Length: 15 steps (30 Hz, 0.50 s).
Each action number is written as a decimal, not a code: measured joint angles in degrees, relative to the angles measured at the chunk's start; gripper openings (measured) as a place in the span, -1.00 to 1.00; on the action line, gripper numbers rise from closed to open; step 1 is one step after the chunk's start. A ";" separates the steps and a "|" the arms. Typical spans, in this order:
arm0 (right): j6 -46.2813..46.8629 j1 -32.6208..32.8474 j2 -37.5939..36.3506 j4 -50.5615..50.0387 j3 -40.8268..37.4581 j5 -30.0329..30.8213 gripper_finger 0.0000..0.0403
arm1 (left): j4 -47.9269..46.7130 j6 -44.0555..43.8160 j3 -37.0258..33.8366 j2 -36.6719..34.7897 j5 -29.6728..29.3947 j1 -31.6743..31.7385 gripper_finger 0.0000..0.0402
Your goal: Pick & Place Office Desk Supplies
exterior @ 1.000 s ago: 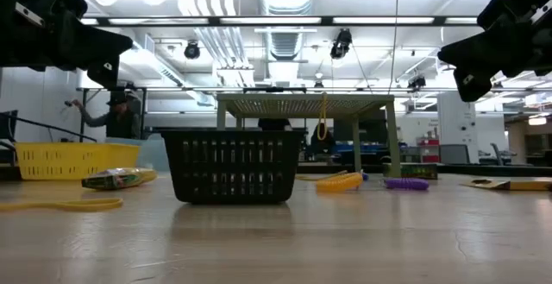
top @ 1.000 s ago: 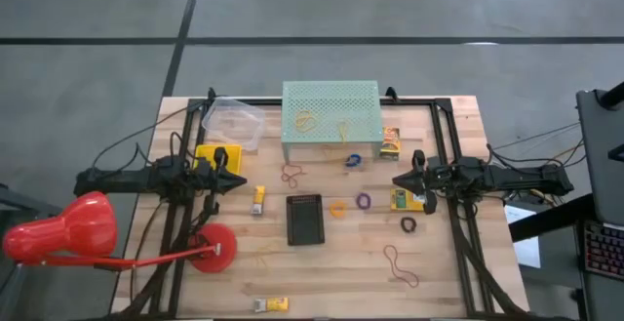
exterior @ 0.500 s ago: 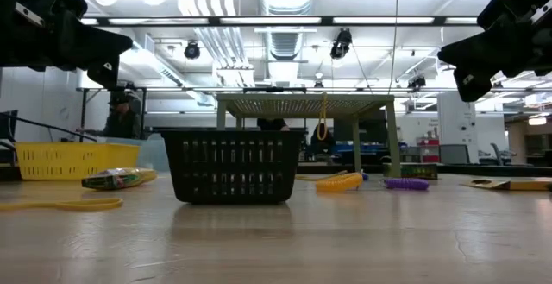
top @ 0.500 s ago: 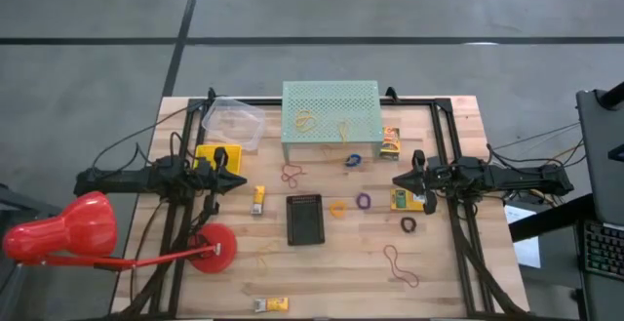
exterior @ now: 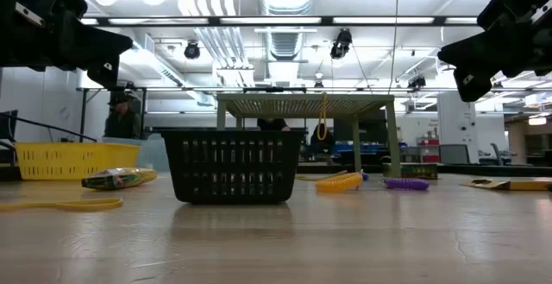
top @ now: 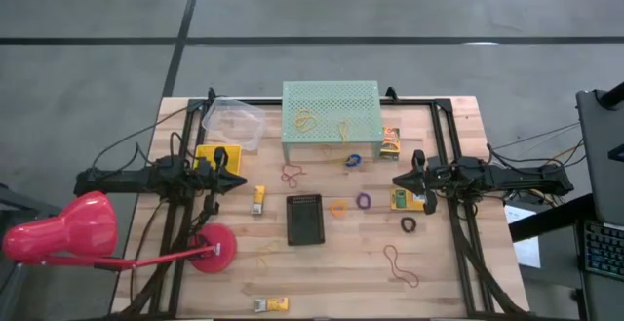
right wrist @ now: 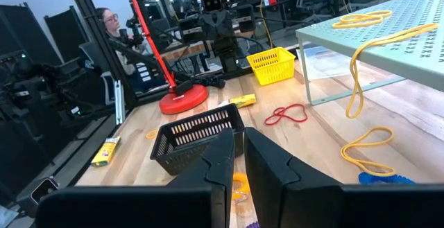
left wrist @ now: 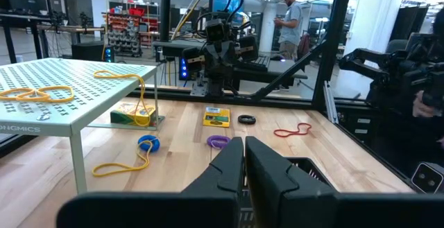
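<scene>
Office desk supplies lie scattered on the wooden table. There are a red rubber band (top: 292,174), an orange one (top: 337,209), a purple one (top: 364,201), a blue ring roll (top: 353,159), a black ring (top: 408,224) and a small yellow box (top: 259,199). Yellow bands (top: 306,120) lie on top of the mint-green stand (top: 331,109), and one (right wrist: 357,82) hangs over its edge. A black basket (top: 304,219) stands at the middle. My left gripper (top: 242,180) hovers shut at the left, and my right gripper (top: 397,180) hovers shut at the right. Both point level toward the middle, above the table.
A red-pink desk lamp (top: 58,233) with a round base (top: 212,248) stands near left. A yellow basket (top: 216,158) and a clear container (top: 234,123) sit far left. More boxes (top: 271,304) (top: 391,142), a long red band (top: 400,265) and a yellow-green card (top: 402,199) lie about.
</scene>
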 joint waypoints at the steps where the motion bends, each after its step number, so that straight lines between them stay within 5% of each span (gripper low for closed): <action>1: 0.00 0.00 -0.02 0.14 0.00 0.05 -0.83 | 0.01 0.01 0.00 0.00 0.00 0.00 -0.88; 15: 16.44 0.07 -0.57 25.72 0.02 -30.17 -0.83 | 0.02 0.02 0.02 0.06 0.01 -0.01 -0.88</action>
